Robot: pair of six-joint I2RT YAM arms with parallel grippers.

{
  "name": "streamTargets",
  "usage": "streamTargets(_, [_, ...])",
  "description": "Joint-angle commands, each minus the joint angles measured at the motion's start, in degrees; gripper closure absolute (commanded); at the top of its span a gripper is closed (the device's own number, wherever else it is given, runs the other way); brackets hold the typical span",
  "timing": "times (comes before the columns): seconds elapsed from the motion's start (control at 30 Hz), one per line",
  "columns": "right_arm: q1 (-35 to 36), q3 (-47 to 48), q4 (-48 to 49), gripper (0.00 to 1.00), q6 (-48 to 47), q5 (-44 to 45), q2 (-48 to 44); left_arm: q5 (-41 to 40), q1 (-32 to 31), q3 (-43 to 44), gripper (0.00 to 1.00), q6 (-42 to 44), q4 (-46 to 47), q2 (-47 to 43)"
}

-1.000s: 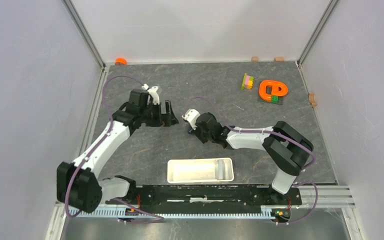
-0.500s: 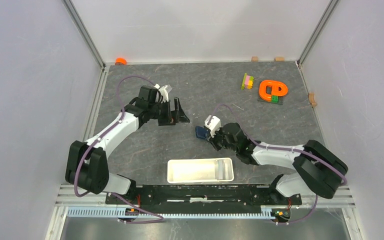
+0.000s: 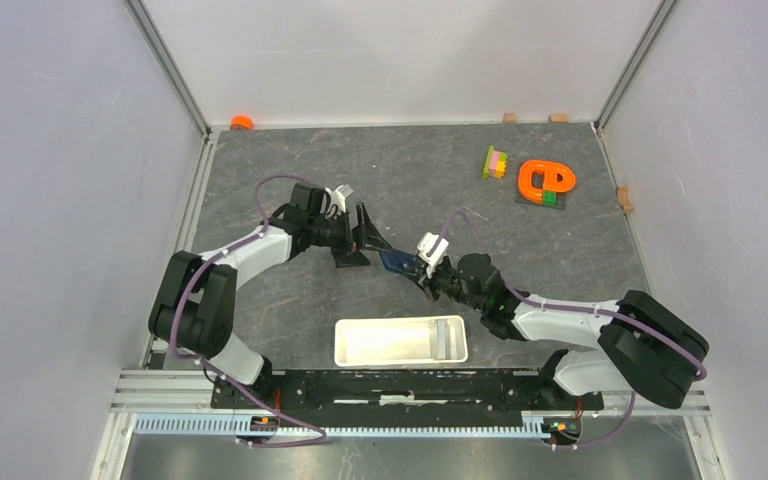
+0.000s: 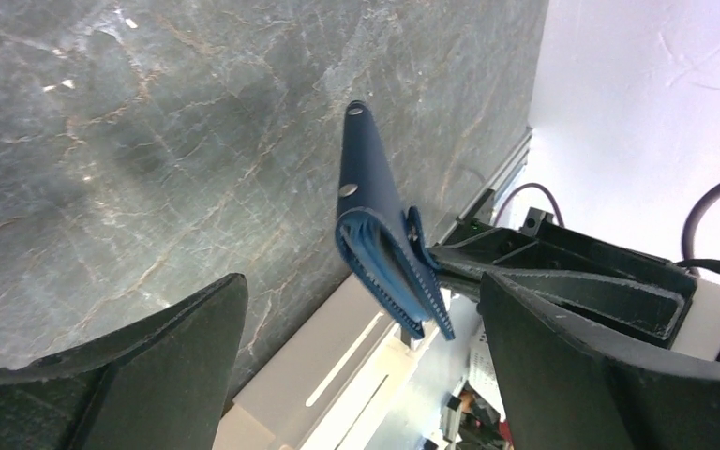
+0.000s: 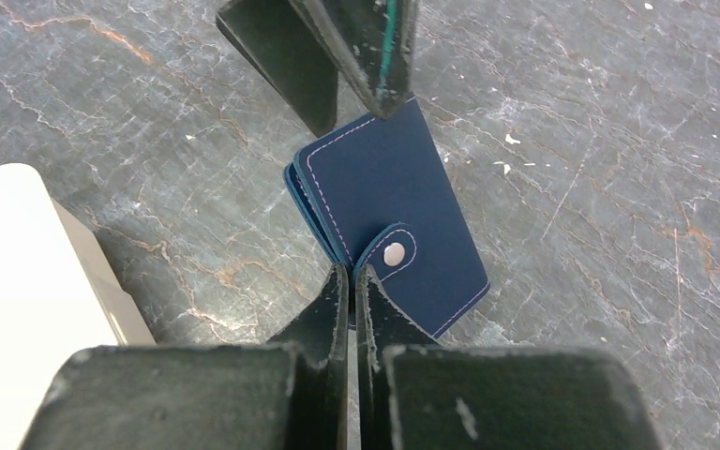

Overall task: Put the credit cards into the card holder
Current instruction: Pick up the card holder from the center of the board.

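Mid-table, the card holder [image 3: 395, 262] sits between the left end effector [image 3: 368, 242] on its left and the right end effector [image 3: 417, 270] on its right. A tray [image 3: 390, 342] lies nearer the arm bases, and toy blocks [image 3: 496, 162] stand at the far right.

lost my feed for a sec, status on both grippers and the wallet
Right gripper shut on the card holder, by its snap tab. Left gripper open, jaws straddling its far end. Holder folded, no card held. Nothing in the way.

Matt leathery card holder [image 5: 403, 197], stone-look table [image 5: 619, 187]
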Motion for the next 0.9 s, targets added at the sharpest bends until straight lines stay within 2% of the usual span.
streamTargets(0.0, [1.97, 1.78, 4.67, 1.00, -1.59, 2.44, 0.41, 4.73, -1.18, -0.73, 0.00, -5.52, 6.28, 1.39])
streamTargets(0.03, [2.70, 2.13, 4.75, 1.00, -2.15, 3.38, 0.80, 5.17, -1.54, -0.84, 0.01, -5.97, 6.81, 1.91])
streamTargets(0.1, [3.96, 2.98, 5.02, 1.00, -2.96, 5.18, 1.20, 6.58, -2.03, -1.08, 0.11, -7.11, 7.90, 3.23])
streamTargets(0.13, [4.49, 3.33, 4.96, 1.00, -3.34, 6.63, 1.45, 7.55, -2.21, -1.08, 0.20, -7.68, 8.45, 3.89])
streamTargets(0.27, [5.42, 4.02, 4.10, 1.00, -3.65, 9.12, 1.62, 10.97, -2.17, -3.28, 0.71, -13.88, 17.53, 4.52])
streamTargets(0.33, [5.44, 4.05, 2.92, 1.00, -1.89, 11.09, 0.94, 11.52, -2.08, -3.72, 0.91, -14.67, 19.20, 4.14])
streamTargets(0.37, [5.35, 4.31, 1.63, 0.96, -0.26, 12.95, 0.39, 11.53, -2.10, -3.72, 0.98, -14.59, 19.47, 3.80])
streamTargets(0.4, [5.21, 4.85, -0.51, 0.82, 0.94, 14.35, -0.01, 11.34, -2.04, -3.83, 0.98, -14.50, 20.01, 3.28])
streamTargets(0.43, [4.68, 6.17, -3.27, 0.75, 2.44, 14.99, -0.45, 11.21, -1.99, -4.05, 0.98, -14.54, 20.88, 2.43])
streamTargets(0.47, [3.88, 7.16, -6.21, 0.71, 4.73, 14.89, -1.13, 11.03, -1.95, -4.20, 0.98, -14.37, 21.69, 1.34])
streamTargets(0.53, [1.53, 8.29, -9.09, 0.57, 9.20, 11.59, -2.64, 9.99, -1.95, -4.34, 0.98, -13.39, 22.52, -1.15])
streamTargets(0.6, [-1.39, 8.44, -9.10, 0.47, 14.28, 4.05, -4.22, 8.69, -1.95, -4.42, 0.98, -11.71, 22.40, -3.66])
streamTargets(0.7, [-4.87, 8.28, -5.73, 0.42, 21.97, -8.40, -5.15, 6.84, -2.03, -4.64, 0.98, -8.81, 21.06, -6.86])
streamTargets(0.87, [-10.75, 6.15, 7.84, 0.43, 37.89, -23.01, -4.10, 3.72, -2.02, -4.14, 0.98, -3.88, 15.86, -9.97])
